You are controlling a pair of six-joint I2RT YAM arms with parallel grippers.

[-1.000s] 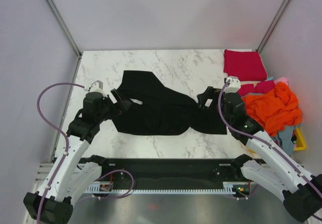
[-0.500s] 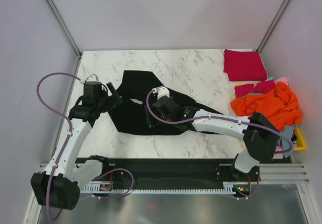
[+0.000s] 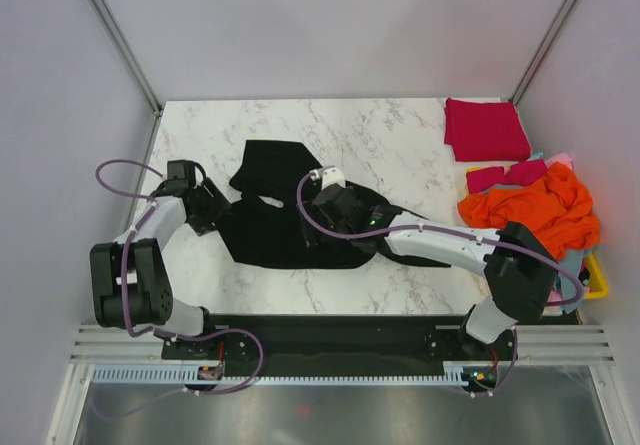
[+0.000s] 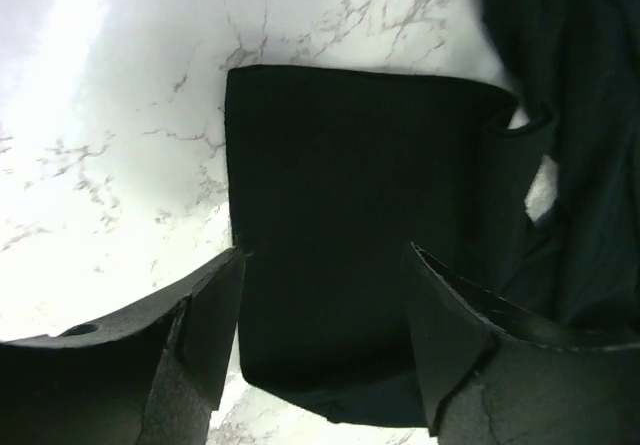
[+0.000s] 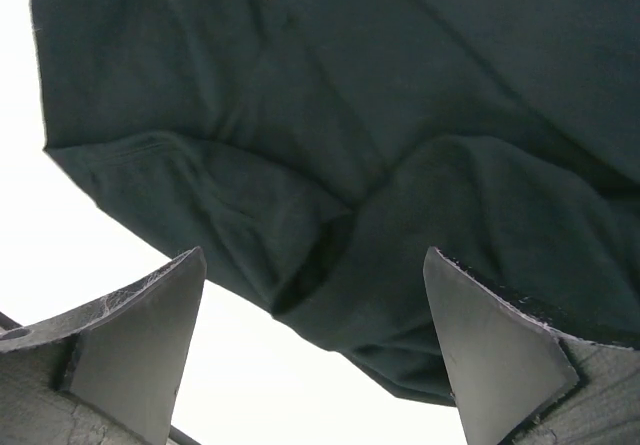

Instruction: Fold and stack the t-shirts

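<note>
White marble table (image 3: 380, 135) between plain grey walls (image 3: 330, 25).

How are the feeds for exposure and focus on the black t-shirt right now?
Left wrist: marble table blown out at upper left, black t-shirt nearly featureless. Right wrist: the table is pure white, yet the shirt's folds read clearly. Top external: evenly lit and sharp, the shirt a flat dark mass.

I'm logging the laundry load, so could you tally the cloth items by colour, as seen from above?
Black t-shirt: 1
Crimson: 2, the folded crimson t-shirt and a crimson piece in the pile
Orange t-shirt: 1
Light blue cloth: 1
Pink cloth: 1
Total: 6
</note>
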